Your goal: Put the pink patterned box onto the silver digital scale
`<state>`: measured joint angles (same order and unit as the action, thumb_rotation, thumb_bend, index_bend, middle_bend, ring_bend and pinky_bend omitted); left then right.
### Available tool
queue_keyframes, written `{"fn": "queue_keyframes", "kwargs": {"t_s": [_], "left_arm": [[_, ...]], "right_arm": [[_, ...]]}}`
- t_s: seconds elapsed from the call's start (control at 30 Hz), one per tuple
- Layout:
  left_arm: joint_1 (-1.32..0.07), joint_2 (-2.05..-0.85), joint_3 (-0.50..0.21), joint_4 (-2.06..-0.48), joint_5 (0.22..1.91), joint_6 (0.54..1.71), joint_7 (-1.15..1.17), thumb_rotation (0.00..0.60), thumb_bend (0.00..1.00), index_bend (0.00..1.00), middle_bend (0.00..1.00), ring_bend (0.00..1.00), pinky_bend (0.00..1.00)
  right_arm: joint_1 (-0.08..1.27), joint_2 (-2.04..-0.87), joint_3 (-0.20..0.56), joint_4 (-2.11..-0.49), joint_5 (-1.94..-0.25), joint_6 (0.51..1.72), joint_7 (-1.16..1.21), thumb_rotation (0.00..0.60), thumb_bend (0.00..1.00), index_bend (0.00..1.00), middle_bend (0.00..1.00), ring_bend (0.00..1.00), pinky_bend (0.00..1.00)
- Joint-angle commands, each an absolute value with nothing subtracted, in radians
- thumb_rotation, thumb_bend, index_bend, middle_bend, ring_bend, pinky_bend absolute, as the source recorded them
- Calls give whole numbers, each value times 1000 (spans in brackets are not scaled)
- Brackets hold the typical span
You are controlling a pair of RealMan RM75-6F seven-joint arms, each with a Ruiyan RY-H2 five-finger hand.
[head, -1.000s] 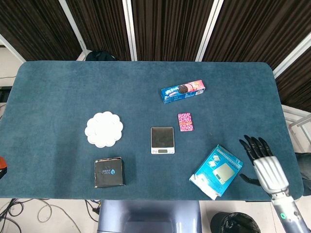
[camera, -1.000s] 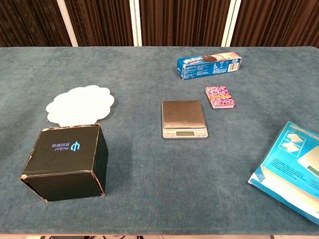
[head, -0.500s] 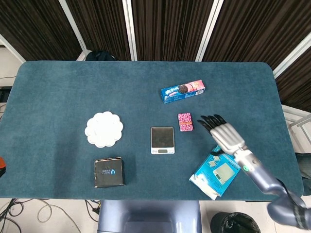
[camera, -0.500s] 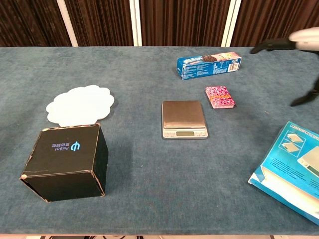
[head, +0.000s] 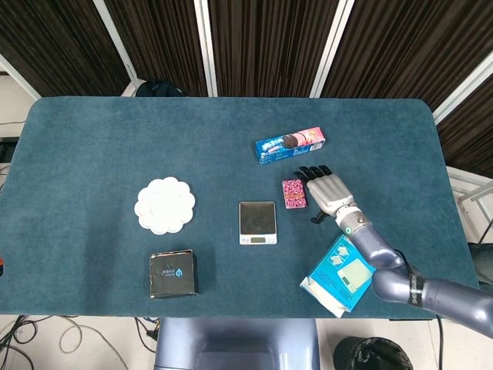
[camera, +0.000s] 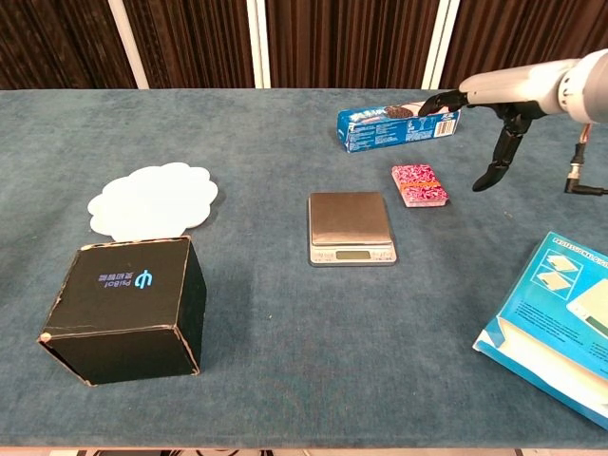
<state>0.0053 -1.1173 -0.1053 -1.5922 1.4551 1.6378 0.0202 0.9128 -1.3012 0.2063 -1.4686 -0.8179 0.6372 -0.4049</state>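
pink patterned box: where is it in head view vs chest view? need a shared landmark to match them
Head view: the pink patterned box lies right of centre, between the silver scale and the open right hand, not held.
Chest view: the box sits up and to the right of the scale, with the right hand raised beyond it to the right.
Shared landmark: the blue cookie box, just beyond the pink box in both views.

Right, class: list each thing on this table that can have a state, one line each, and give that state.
pink patterned box: flat on the table, not held, not yet on the scale
silver digital scale: platform bare, display too small to read
right hand: fingers apart, holding nothing, beside the pink box
cookie box: closed, lying flat
black box: closed, upright
blue carton: lying flat
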Motion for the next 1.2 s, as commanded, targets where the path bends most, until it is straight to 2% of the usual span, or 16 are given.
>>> {"fn": "queue_keyframes", "kwargs": {"t_s": [0.03, 0.3, 0.47, 0.63, 1.2], "left_arm": [[6, -1118, -105, -1592, 1456, 1639, 22, 600, 664, 55, 0, 0, 0], [6, -1122, -107, -1592, 1456, 1642, 33, 600, 664, 55, 0, 0, 0], [6, -1123, -108, -1590, 1453, 1641, 34, 600, 664, 55, 0, 0, 0], [7, -1120, -112, -1589, 1446, 1640, 28, 600, 664, 55, 0, 0, 0], [8, -1121, -111, -1588, 1446, 1638, 36, 600, 664, 56, 0, 0, 0]], "right_arm": [[926, -1327, 187, -1432, -807, 636, -408, 600, 192, 0, 1, 0, 0], [939, -1390, 158, -1351, -828, 629, -371, 600, 199, 0, 28, 0, 0], [950, -1444, 154, -1289, -839, 649, -363, 600, 274, 0, 76, 0, 0], [960, -1481, 146, -1237, -837, 644, -361, 600, 335, 0, 83, 0, 0], [1009, -1566, 129, -1112, -781, 592, -379, 600, 359, 0, 190, 0, 0]]}}
